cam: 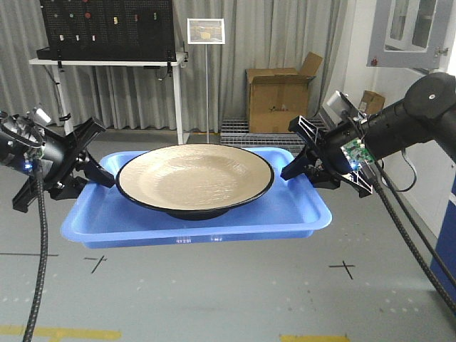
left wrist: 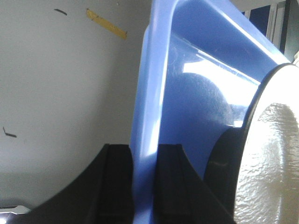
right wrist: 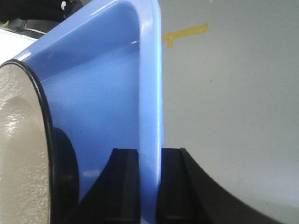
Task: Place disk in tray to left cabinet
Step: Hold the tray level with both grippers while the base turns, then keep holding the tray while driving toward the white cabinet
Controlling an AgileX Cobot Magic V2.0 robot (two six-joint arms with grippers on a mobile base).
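The blue tray [cam: 299, 214] hangs in the air above the floor, held level between both arms. The disk [cam: 194, 177], tan on top with a black rim, lies in the middle of the tray. My left gripper [cam: 98, 175] is shut on the tray's left rim [left wrist: 148, 154]. My right gripper [cam: 298, 165] is shut on the tray's right rim [right wrist: 149, 154]. The disk also shows in the left wrist view [left wrist: 271, 158] and in the right wrist view [right wrist: 21, 154]. The cabinet is partly in view.
A white table [cam: 107, 64] with a black pegboard stands at the back left. A sign on a pole [cam: 206, 32] stands behind the tray. Cardboard boxes [cam: 279, 98] sit at the back right. Grey floor with tape marks [cam: 342, 268] lies below.
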